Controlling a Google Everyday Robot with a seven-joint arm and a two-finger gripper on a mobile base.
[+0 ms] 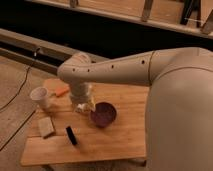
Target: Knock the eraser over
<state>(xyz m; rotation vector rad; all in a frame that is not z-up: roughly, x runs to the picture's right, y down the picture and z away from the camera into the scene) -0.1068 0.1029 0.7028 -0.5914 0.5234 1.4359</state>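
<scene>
The eraser [71,135] is a small thin black oblong slab on the wooden table [120,142], towards the front left. It seems to stand on its edge, slanting. My gripper [83,105] hangs from the white arm [115,67] above the table's middle, just left of the purple bowl [103,114]. It is above and behind the eraser, a short way apart from it.
A white cup [40,96] stands at the table's far left. An orange pen-like stick [62,91] lies behind it. A flat tan block [46,127] lies left of the eraser. The robot's white body [180,120] fills the right side.
</scene>
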